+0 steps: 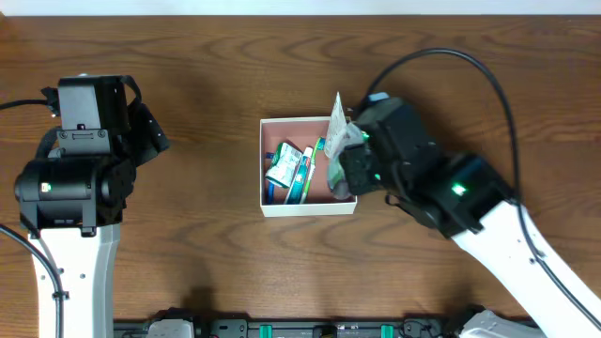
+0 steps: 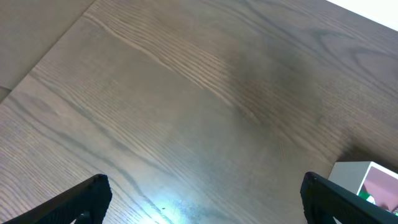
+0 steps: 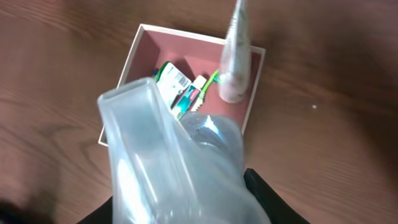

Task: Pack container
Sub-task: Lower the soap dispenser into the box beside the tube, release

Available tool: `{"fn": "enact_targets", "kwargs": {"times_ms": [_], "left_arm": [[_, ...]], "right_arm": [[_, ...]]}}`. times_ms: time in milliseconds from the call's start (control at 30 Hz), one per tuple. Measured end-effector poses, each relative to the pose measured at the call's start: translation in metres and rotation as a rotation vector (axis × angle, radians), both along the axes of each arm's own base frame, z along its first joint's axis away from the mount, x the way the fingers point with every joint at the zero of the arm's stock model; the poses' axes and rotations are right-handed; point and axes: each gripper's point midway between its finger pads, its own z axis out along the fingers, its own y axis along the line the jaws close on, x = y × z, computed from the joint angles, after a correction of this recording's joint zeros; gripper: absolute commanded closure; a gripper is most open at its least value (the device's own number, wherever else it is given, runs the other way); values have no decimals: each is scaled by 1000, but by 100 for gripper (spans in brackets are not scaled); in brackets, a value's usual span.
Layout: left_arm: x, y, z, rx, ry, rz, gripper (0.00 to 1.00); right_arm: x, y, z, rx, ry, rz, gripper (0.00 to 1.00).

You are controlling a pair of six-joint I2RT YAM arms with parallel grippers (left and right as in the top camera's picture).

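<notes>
The container point(image 1: 282, 208), in the middle of the table point(image 1: 207, 263), holds toiletry items.
Inside it lie green-and-white packets point(image 1: 282, 167) and a green toothbrush point(image 3: 208, 84), and a white tube point(image 3: 235, 56) stands against one wall. The box is square and shallow, with white walls and a pinkish-brown inside. The right gripper point(image 1: 340, 169) hangs over the container's edge, its fingers clenched on a clear plastic item point(image 3: 168, 162). The left gripper point(image 2: 205, 182) is well apart from the container, fingers spread and grasping nothing.
</notes>
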Motion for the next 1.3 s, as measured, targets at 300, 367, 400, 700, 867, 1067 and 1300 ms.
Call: {"fn": "enact_targets", "kwargs": {"times_ms": [300, 367, 400, 700, 867, 1067, 1300], "left_arm": [[0, 0, 0, 0, 0, 0, 2], [0, 0, 0, 0, 0, 0, 2], [0, 0, 0, 0, 0, 0, 2], [0, 0, 0, 0, 0, 0, 2], [0, 0, 0, 0, 0, 0, 2], [0, 0, 0, 0, 0, 0, 2], [0, 0, 0, 0, 0, 0, 2]], "right_arm": [[24, 16, -79, -147, 154, -22, 60], [27, 17, -94, -172, 185, -33, 60], [27, 17, -100, -180, 196, -39, 60], [32, 15, -116, -199, 224, -97, 25], [36, 16, -114, -195, 209, -108, 16], [33, 13, -93, -175, 164, -83, 8], [27, -6, 19, -64, -122, -36, 1]]}}
